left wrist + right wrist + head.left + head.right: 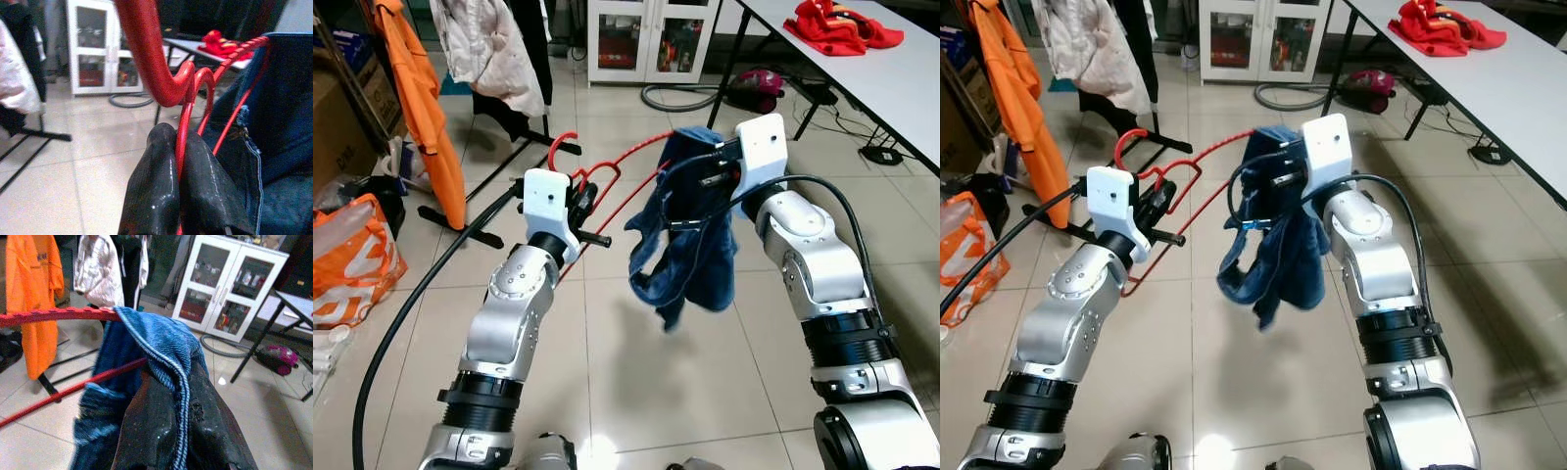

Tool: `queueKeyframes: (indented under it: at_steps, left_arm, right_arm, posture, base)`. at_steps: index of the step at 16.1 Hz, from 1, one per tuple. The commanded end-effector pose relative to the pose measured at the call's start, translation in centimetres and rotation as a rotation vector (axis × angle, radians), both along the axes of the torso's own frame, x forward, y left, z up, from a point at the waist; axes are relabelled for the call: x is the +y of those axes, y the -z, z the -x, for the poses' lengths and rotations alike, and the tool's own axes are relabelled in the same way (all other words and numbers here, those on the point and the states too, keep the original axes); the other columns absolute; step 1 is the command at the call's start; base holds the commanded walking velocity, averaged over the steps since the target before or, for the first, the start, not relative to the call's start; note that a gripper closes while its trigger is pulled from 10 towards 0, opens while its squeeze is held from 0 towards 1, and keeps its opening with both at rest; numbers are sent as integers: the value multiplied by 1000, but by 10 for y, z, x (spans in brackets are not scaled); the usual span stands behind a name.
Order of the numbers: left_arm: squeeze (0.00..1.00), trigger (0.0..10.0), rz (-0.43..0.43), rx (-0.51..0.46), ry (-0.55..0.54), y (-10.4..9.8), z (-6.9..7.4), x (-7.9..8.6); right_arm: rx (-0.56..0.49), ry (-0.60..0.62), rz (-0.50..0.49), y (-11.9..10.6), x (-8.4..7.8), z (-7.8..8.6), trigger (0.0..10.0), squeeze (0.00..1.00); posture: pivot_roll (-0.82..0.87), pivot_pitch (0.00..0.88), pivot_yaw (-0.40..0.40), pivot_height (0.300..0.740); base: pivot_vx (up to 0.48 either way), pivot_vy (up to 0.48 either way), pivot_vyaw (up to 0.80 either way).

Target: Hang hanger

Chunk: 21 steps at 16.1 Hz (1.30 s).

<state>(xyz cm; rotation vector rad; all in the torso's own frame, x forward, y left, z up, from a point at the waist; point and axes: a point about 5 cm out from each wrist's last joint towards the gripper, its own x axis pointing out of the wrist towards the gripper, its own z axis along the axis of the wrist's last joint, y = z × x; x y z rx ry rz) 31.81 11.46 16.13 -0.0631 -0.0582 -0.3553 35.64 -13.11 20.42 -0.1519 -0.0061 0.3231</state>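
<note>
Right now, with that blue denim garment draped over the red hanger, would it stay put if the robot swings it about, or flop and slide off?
The blue denim garment looks floppy: it sags in loose folds below the red wire hanger. It is bunched toward one end, so it might slide along the thin wire. The right gripper seems to pinch the cloth beside the hanger's end, which probably steadies it; the left gripper clamps the wire near the hook.

Hanger held up between two arms.
The hanger [607,186] runs from the left jaws to the right jaws, where a garment [690,235] hangs below.
</note>
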Motion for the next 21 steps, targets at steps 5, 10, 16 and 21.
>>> queueKeyframes:
  at_steps: [5, 10, 16, 21]
  left_arm:
    - [0, 10000, -41, -77, 222, -15, 14, -32]
    - [0, 10000, -228, -36, 422, 8, 30, -46]
    - [0, 10000, -148, -80, 293, -1, 19, -35]
    - [0, 10000, -75, -148, 290, -19, 17, -36]
  right_arm:
    - [-32, -65, -71, -27, 10, 1, 10000, 0]
    - [-141, -170, 17, -64, 23, 4, 10000, 0]
    - [-88, -266, 73, -46, 24, 12, 10000, 0]
    - [-29, -405, 303, -8, 26, 26, 10000, 0]
  posture:
    - [18, 41, -76, 740]
    - [15, 47, -79, 740]
    - [14, 54, -75, 740]
    - [10, 55, -73, 740]
  base:
    - [0, 0, 0]
    - [0, 0, 0]
    - [0, 0, 0]
    - [0, 0, 0]
